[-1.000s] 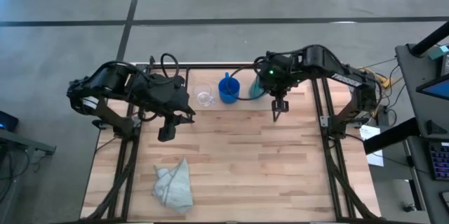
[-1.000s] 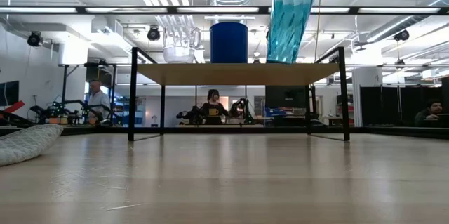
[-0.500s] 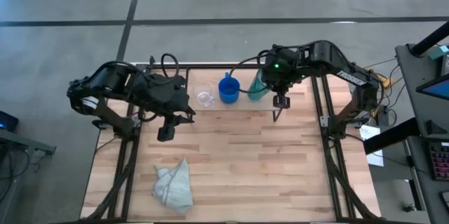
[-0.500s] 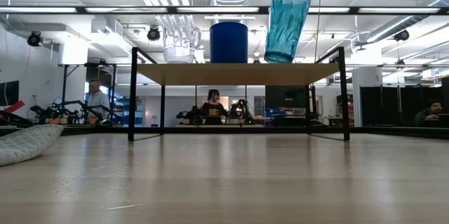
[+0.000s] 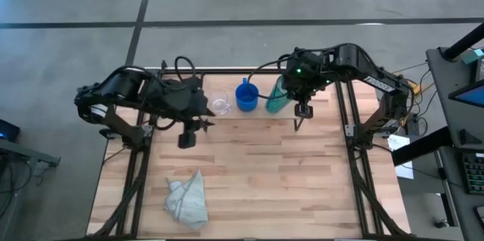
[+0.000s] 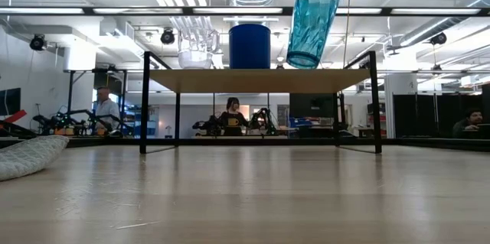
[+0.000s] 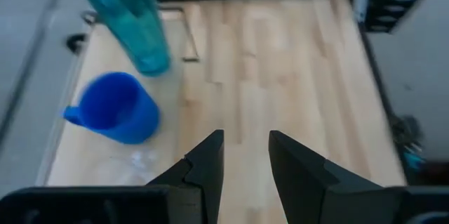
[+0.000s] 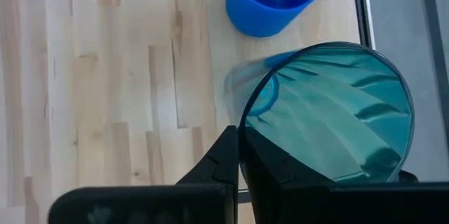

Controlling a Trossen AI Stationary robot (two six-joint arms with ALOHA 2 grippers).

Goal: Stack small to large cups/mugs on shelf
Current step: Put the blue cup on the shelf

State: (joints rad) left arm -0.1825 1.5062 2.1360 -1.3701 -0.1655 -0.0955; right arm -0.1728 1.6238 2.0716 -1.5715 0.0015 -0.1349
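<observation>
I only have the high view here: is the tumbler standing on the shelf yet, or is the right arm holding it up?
Observer: The low view shows the tumbler tilted, its low edge about level with the top of the shelf. I cannot tell if they touch.
Operator: Is it gripped?
Observer: Yes, the right wrist view shows the right jaws shut on its rim.
Operator: And the left arm?
Observer: Its wrist view shows the left jaws open and empty, facing the mug.
</observation>
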